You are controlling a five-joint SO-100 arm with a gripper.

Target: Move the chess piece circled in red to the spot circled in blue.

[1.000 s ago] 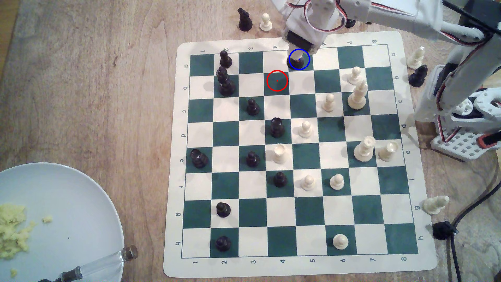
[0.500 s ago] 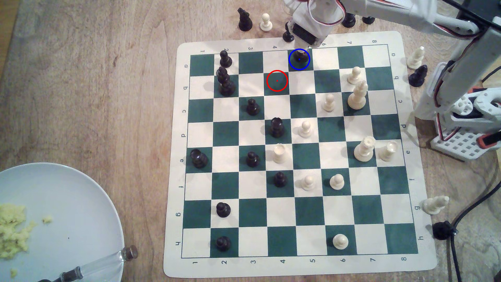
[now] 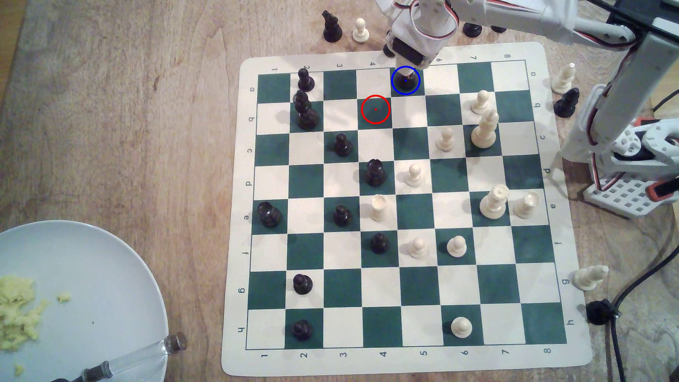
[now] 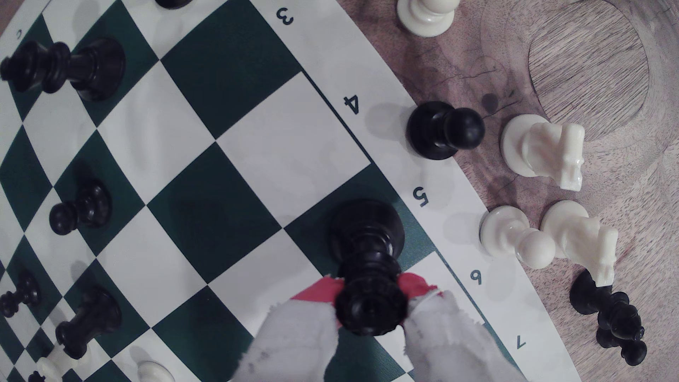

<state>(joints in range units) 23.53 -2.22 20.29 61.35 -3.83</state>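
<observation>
So at this point I had the black queen sitting on the blue-ringed green square, up near the top edge of the board in the exterior view, a bit right of centre in the frame. From the wrist view her base looked flat on the green, close to the border by the printed 5, and she stood upright as far as I could tell.

The gripper was right at her crown, one padded finger on each side. The white fabric-wrapped fingers with their red tips flanked the notched top, and I honestly couldn't tell if they were clamped on it or already slack (the crown filled the gap either way). My guess was the placement was basically done and the release was what remained.

The red-ringed square sat bare, diagonally down and left of the blue one in the exterior view, which fit with the piece being off it.

Coming at her from above by the crown made sense to me, since there's a captured black pawn just off the border and white pieces beyond, so a low sideways approach would've risked knocking them. Lifting straight up after letting go seemed the safe call.
</observation>
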